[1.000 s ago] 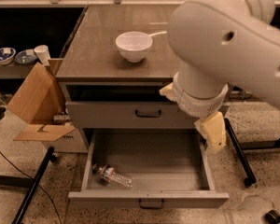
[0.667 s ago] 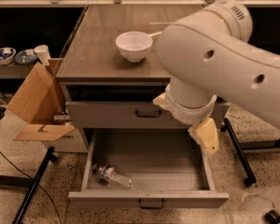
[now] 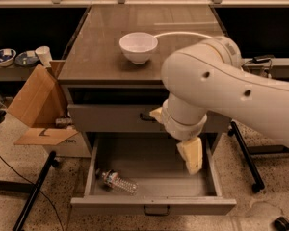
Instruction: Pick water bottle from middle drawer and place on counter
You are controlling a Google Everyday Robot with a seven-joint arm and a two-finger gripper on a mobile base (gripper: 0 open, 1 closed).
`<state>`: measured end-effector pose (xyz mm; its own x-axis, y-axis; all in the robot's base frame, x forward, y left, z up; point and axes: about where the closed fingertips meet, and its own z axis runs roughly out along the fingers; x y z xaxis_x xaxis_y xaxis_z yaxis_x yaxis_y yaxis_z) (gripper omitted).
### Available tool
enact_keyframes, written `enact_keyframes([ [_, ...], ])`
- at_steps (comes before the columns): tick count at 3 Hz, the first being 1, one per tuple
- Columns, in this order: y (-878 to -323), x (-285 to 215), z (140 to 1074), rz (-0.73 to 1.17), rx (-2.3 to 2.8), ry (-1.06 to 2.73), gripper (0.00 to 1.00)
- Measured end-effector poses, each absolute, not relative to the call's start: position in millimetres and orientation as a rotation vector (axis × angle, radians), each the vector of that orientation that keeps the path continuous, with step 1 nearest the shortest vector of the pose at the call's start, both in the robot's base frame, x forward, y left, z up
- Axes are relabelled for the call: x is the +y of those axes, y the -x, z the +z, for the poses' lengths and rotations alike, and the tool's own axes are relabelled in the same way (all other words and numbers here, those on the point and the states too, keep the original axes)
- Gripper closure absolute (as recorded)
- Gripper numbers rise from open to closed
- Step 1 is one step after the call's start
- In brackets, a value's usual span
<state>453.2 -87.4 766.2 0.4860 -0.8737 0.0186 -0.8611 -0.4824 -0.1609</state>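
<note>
The water bottle (image 3: 118, 182) lies on its side in the front left of the open middle drawer (image 3: 154, 205), white cap pointing left. The counter (image 3: 106, 52) above it carries a white bowl (image 3: 138, 46). My gripper (image 3: 189, 154) hangs from the big white arm over the right half of the drawer tray. It is well to the right of the bottle, apart from it and holding nothing I can see. The arm hides the counter's right front corner and part of the closed drawer above.
An open cardboard box (image 3: 36, 105) stands left of the cabinet, with bowls and a cup on a low shelf (image 3: 19, 57) behind it. A dark stand leg (image 3: 33, 196) crosses the floor at the left. A wheeled stand leg (image 3: 245, 162) is at the right.
My arm has swung left and lower across the view, bringing the gripper over the drawer's right half. The bottle and bowl have not moved.
</note>
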Motion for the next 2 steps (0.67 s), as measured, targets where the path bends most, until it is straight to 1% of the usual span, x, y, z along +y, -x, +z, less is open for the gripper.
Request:
enact_keyframes([
  [1,-449.0,-82.5,746.7,-0.081,1.624,2.439,0.0],
  [2,-442.6,-81.3,728.0,-0.056,1.755,2.234,0.0],
])
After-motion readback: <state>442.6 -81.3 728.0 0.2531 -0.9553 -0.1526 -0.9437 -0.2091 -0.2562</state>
